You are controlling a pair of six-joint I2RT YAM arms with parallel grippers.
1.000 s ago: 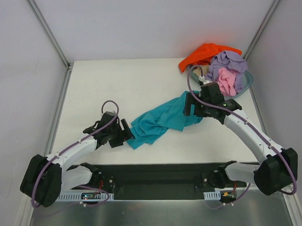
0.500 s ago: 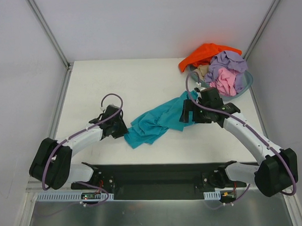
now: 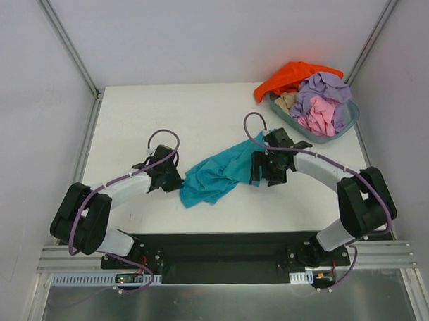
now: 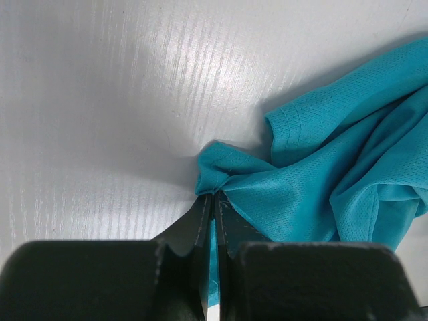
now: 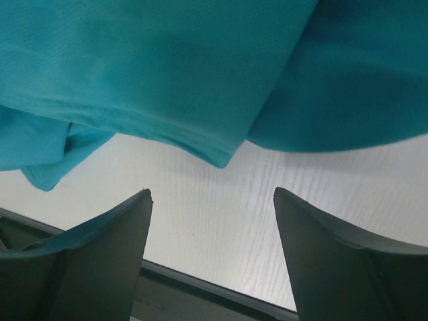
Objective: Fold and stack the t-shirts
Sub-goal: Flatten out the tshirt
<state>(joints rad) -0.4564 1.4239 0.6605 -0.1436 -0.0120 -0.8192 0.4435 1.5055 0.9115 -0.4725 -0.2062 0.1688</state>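
Note:
A crumpled teal t-shirt (image 3: 215, 176) lies mid-table. My left gripper (image 3: 174, 181) is at its left end, shut on a pinched fold of the teal cloth (image 4: 267, 194), which bunches just beyond the left gripper's tips (image 4: 214, 195). My right gripper (image 3: 260, 169) sits at the shirt's right end, open, low over the table. Between the right gripper's tips (image 5: 212, 192) there is only bare table; a teal hem corner (image 5: 224, 157) hangs just beyond them. The orange (image 3: 289, 77), lavender (image 3: 325, 86), pink (image 3: 320, 116) and beige (image 3: 287, 101) t-shirts are heaped at the back right.
The heaped shirts fill a grey-blue round basin (image 3: 351, 119) in the table's back right corner, the orange one spilling over its far rim. White walls enclose the table (image 3: 163, 113) on three sides. A black base rail (image 3: 217, 248) runs along the near edge.
My left gripper slid up to the shirt's left end and shut on it. My right gripper moved left along the shirt's right end, and the shirt lies much as it did.

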